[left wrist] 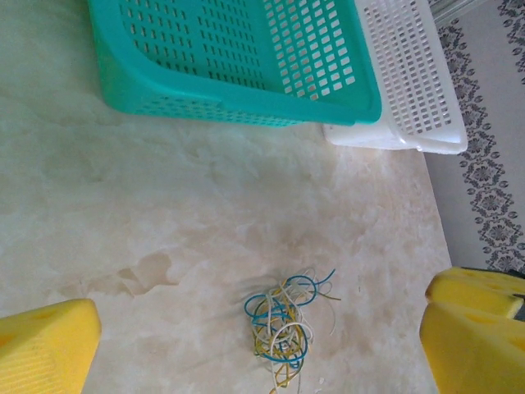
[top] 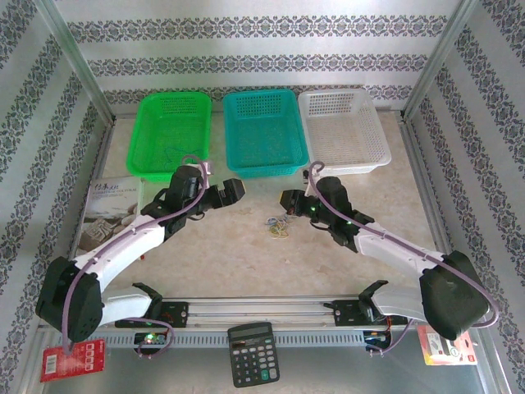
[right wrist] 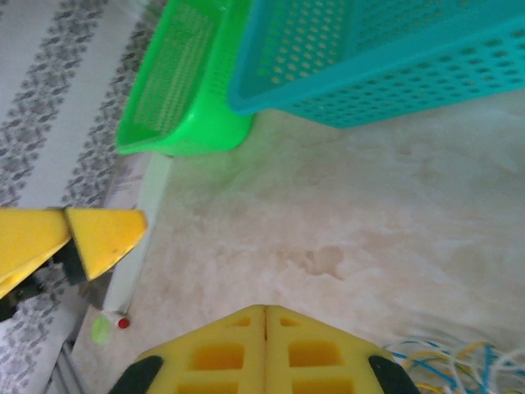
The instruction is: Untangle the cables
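The cables (left wrist: 283, 324) lie in a small loose clump of blue, yellow and pale strands on the table (left wrist: 123, 205), a little in front of the teal basket (left wrist: 205, 94). The left gripper (top: 228, 194) hangs before the basket's left corner, fingers (left wrist: 49, 345) wide apart. The right gripper (right wrist: 264, 322) sits before its right corner, fingers pressed together beside the clump. No strand is pinched.

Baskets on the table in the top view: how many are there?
3, in a row at the back: green basket at left, teal basket in the middle, white basket at right. No others seem hidden.
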